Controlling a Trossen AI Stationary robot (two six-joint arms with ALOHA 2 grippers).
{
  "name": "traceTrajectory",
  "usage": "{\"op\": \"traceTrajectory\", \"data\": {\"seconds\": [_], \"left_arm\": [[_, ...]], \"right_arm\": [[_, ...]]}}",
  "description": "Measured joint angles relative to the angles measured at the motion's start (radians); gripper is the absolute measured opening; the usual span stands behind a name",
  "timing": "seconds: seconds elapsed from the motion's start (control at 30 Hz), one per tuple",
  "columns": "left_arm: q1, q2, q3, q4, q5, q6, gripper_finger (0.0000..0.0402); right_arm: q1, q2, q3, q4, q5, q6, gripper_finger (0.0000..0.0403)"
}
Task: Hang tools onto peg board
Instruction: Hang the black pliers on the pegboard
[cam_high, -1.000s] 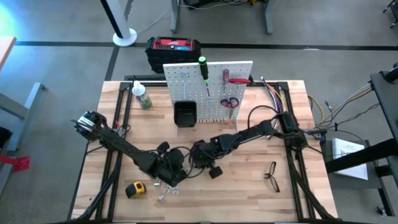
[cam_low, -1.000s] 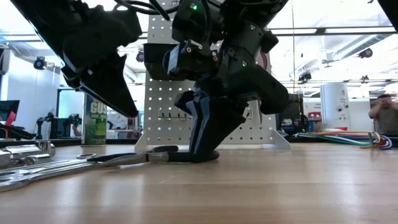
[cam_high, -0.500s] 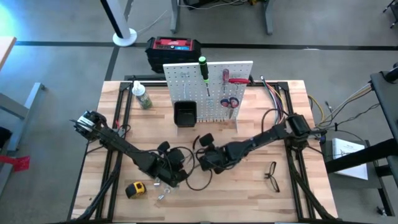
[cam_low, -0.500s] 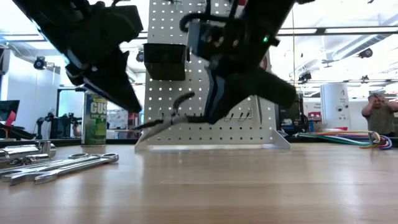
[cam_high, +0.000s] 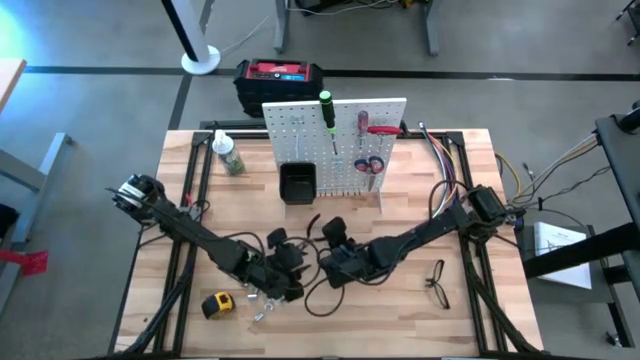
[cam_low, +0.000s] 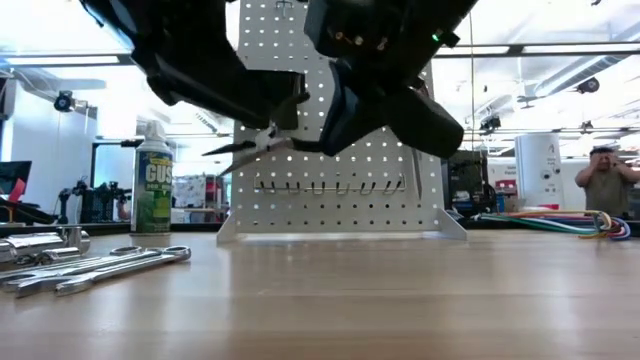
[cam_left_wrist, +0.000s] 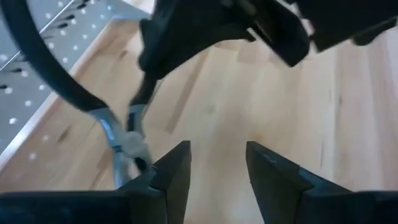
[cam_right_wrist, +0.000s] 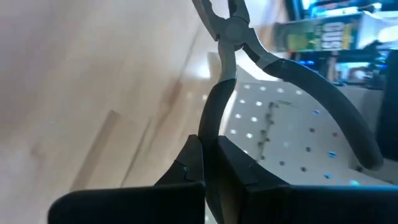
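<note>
Black-handled pliers (cam_low: 245, 148) hang in the air in front of the peg board (cam_high: 335, 140), steel nose toward the table's left. My right gripper (cam_right_wrist: 210, 146) is shut on them. My left gripper (cam_left_wrist: 217, 162) stands open beside the pliers' nose (cam_left_wrist: 132, 142), with nothing between its fingers. On the board hang a green screwdriver (cam_high: 327, 110), a red screwdriver (cam_high: 370, 126) and scissors (cam_high: 368, 163). Silver wrenches (cam_low: 100, 263), a yellow tape measure (cam_high: 218, 304) and glasses (cam_high: 437, 283) lie flat on the table. My right gripper pinches one black handle (cam_right_wrist: 219, 115) of the pliers between its two fingers, which lie along the handle. The other handle (cam_right_wrist: 323, 102) arcs away free to one side. The pliers are lifted clear of the table, close to level. My left gripper: the pliers' nose passes right by one fingertip (cam_left_wrist: 163, 168); whether they touch, I cannot tell.
A black bin (cam_high: 297, 183) hangs on the board's front. A green-labelled bottle (cam_high: 230, 158) stands at the far left. A red-and-black box (cam_high: 280, 78) sits behind the board, and coloured cables (cam_high: 445, 160) run along the right edge. A person (cam_low: 610, 185) stands far off in the room.
My right gripper has risen with the pliers and rolled its wrist. The pliers, which lay flat on the table, are now lifted clear and near level in front of the board. My left gripper has risen a little beside them.
</note>
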Motion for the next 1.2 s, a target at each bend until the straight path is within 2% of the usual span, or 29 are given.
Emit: {"op": "traceTrajectory", "data": {"seconds": [0.2,0.3,0.57,0.8,1.13,1.2], "left_arm": [[0.006,-0.019,0.000,-0.023,-0.027,-0.034,0.0162],[0.003,-0.043,0.027,-0.063,-0.027,-0.026,0.0162],[-0.004,-0.049,0.194,-0.356,-0.059,-0.027,0.0162],[-0.001,0.027,0.260,-0.473,-0.101,-0.030,0.0167],[0.016,0.162,0.267,-0.506,-0.109,-0.030,0.0233],[0.019,0.184,0.289,-0.531,-0.108,-0.031,0.0239]], "right_arm": [[0.024,0.000,-0.002,0.002,0.126,-0.017,0.0000],[0.033,0.000,-0.004,0.003,0.133,-0.037,0.0000],[0.052,0.000,-0.004,0.056,0.248,-0.051,0.0000],[0.052,0.000,-0.004,0.058,0.252,0.060,0.0000],[0.052,0.000,0.026,0.078,0.249,0.150,0.0000],[0.052,0.000,0.038,0.078,0.221,0.168,0.0000]]}}
